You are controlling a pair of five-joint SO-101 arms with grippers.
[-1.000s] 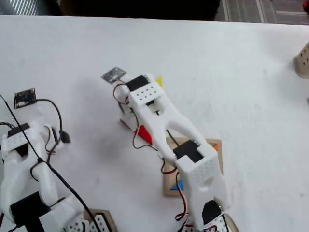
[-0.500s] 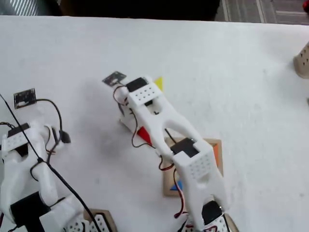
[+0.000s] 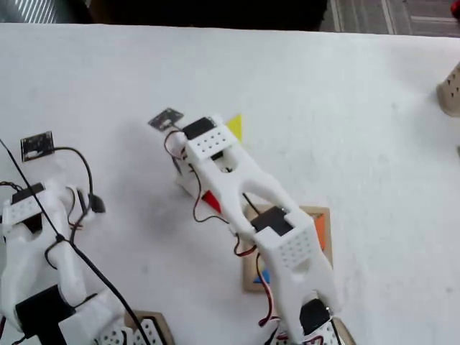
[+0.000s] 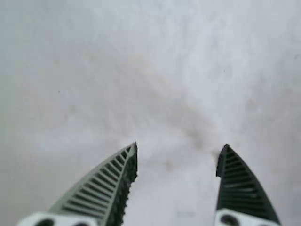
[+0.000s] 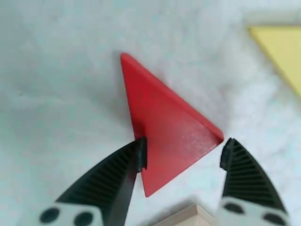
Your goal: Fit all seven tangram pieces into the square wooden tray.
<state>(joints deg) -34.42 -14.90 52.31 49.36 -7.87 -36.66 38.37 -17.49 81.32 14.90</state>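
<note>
the right claw (image 5: 184, 142) is open wide, one tip on each side of the red triangle (image 5: 162, 113). the left claw (image 4: 178, 149) is open wide over the table (image 4: 117, 70).

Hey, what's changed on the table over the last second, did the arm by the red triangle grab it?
The right arm swung slightly leftward in the high view, uncovering more of the yellow piece and of the orange piece in the tray. Nothing was grabbed: the right pincer is open astride a corner of the red triangle. The left arm and tray stayed put.
</note>
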